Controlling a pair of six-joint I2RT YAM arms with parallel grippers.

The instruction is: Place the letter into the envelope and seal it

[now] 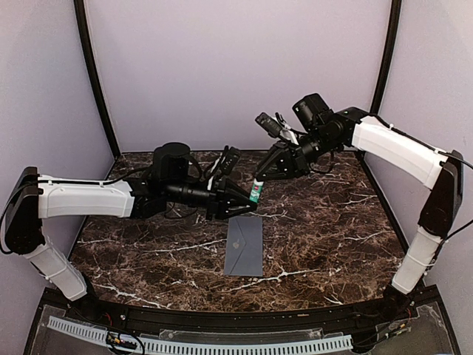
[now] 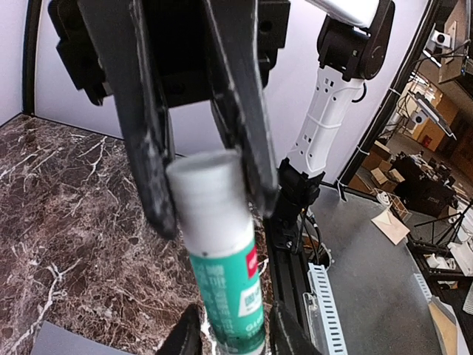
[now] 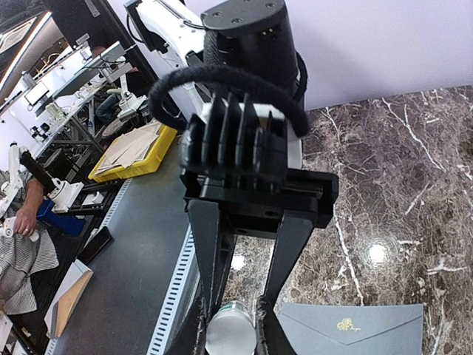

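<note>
Holding a glue stick (image 1: 256,191) high above the envelope (image 1: 244,245).
Lying flat on the marble table (image 1: 332,222) nearest the arm bases, emblem side up, flap not visibly glued; no sign of the letter anywhere around the envelope, so probably tucked inside already. High over the envelope, flanking the stick's green body: left gripper (image 2: 235,336), partly spread, real hold or not impossible to tell. Higher over the envelope, pinched narrow on the white cap (image 2: 203,177): right gripper (image 3: 230,329). Seemingly about to uncap; left to do, judging from this: gluing the flap and pressing it shut.
</note>
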